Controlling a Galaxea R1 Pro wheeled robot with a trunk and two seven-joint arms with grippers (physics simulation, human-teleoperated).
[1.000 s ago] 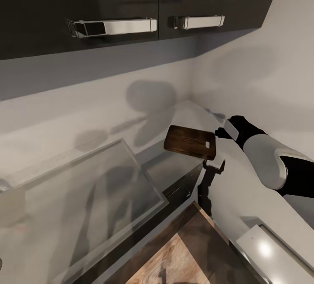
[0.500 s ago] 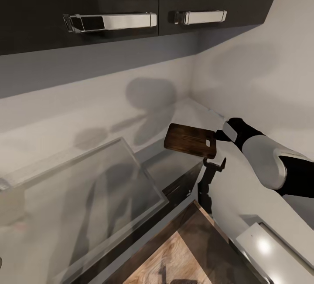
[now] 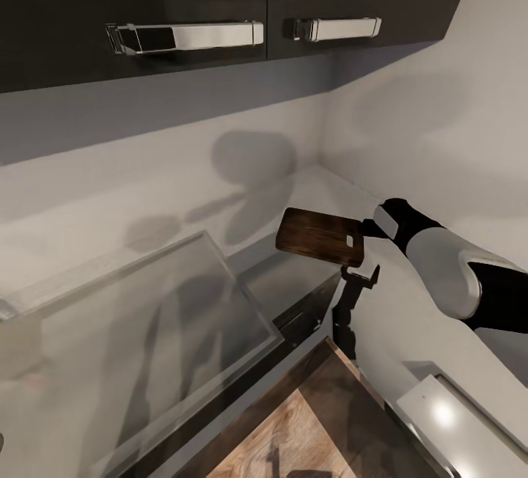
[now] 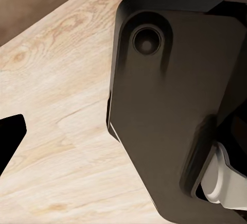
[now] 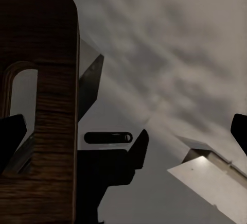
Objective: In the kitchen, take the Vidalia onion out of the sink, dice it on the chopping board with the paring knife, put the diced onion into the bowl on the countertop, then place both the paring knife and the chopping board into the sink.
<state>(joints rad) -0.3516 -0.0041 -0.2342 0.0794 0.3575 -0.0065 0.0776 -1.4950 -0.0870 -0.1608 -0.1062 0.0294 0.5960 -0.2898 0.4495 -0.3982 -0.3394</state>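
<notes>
Chopping board hung in the air above the tap, beside the sink. Right gripper clamped its handle end. Judged: final step; next, carry it sinkward, lower, let go.

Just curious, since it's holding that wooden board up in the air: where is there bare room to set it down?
The sink, left of the chopping board, looks bare. So does the grey countertop toward the corner. It's crowded under the board, around the tap.
</notes>
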